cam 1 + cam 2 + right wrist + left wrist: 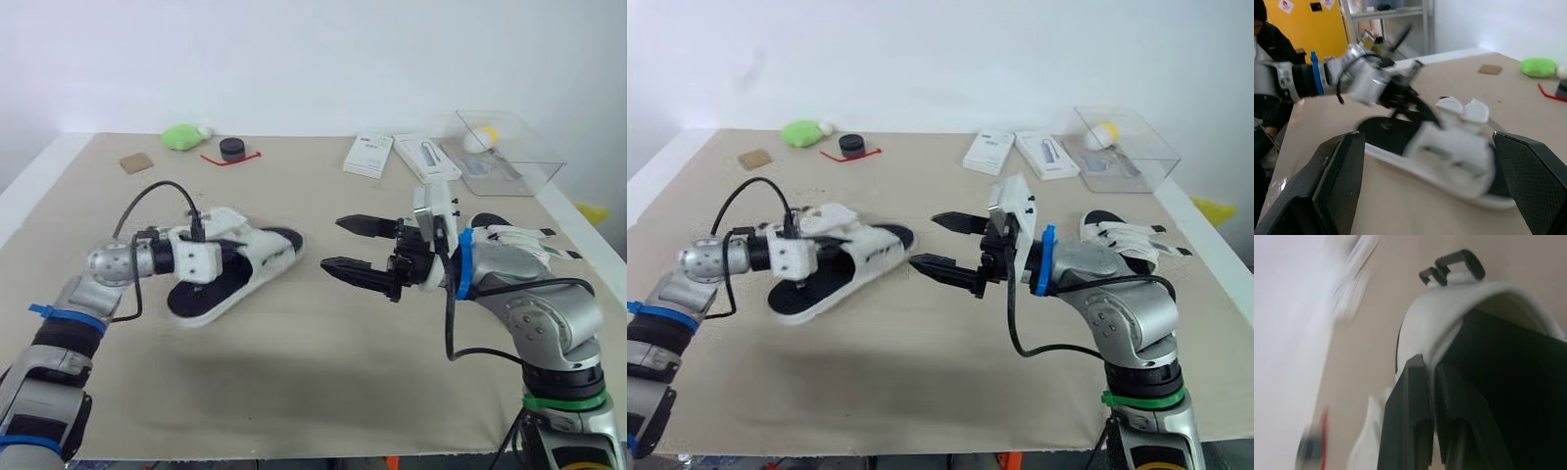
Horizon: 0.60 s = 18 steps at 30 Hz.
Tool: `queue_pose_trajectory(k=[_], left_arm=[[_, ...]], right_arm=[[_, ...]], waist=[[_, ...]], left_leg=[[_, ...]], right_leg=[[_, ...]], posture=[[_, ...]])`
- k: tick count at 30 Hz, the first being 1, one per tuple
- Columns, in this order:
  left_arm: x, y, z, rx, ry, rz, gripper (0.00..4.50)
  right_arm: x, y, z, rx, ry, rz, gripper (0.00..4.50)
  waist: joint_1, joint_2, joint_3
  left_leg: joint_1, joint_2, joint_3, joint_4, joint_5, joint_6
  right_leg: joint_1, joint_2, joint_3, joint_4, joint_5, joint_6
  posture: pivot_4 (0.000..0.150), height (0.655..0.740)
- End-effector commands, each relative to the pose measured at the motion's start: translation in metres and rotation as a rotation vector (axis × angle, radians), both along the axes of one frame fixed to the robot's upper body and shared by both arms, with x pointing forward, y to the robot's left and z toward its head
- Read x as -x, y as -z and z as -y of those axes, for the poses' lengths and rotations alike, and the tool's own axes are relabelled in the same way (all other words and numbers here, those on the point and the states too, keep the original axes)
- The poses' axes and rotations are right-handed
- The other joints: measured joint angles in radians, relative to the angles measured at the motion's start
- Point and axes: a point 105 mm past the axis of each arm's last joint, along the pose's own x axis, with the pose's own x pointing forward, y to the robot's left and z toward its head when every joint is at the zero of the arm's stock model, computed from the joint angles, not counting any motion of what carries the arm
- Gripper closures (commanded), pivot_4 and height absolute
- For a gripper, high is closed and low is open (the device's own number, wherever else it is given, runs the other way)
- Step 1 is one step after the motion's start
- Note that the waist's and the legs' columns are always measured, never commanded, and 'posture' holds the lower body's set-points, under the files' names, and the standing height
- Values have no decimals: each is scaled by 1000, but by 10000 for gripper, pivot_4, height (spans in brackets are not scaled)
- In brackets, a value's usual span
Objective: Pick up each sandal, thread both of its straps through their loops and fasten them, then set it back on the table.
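A white sandal (250, 257) with a black insole is held tilted just above the table (313, 372) at left centre. My left gripper (225, 257) is shut on its white upper. In the left wrist view the black fingers (1405, 421) pinch the white wall of the sandal (1464, 308), whose black strap loops (1452, 267) show beyond. My right gripper (331, 243) is open, a short way right of the sandal's toe and pointing at it. Its wrist view has the sandal (1449, 147) between its spread fingers (1337, 181). A second sandal (514, 240) lies behind my right arm.
Along the far edge are a green object (183, 136), a black round item (232, 149) with a red cord, a cardboard square (136, 163), two white boxes (368, 155) and a clear plastic box (505, 147). A person (1266, 34) sits beyond the table's left side.
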Motion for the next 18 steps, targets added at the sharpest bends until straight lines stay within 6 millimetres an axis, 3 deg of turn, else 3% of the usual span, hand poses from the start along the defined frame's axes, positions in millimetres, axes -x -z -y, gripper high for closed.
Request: queue_pose_trajectory(k=[1, 4, 8, 18], left_arm=[[38, -2, 0, -54, 277, 103, 44854], [60, 10, -5, -132, 438, 154, 44854], [69, 21, -9, -185, 536, 225, 44854], [44, 28, -15, -290, 462, 181, 44854]], right_arm=[[3, -9, 5, -14, -7, 37, 0], [4, -6, 6, -5, -9, 30, 0], [7, -2, 8, 5, -5, 22, 0], [12, 2, 2, 16, -8, 12, 0]], waist=[[0, 0, 0], [1, 2, 1], [4, 1, 1], [5, 0, 0]], left_leg=[[0, 0, 0, 0, 0, 1], [-1, 1, 1, 0, 1, 3], [-1, 2, 3, 0, 3, 6], [-3, 3, 4, 2, 7, 13]], right_leg=[[0, 0, 0, 0, -1, 2], [-1, 0, 0, 0, -2, 4], [-1, 0, 0, 0, -2, 4], [-2, 1, 0, 1, -2, 6]], posture=[[1500, 7400], [1500, 7400], [1500, 7400], [1500, 7400]])
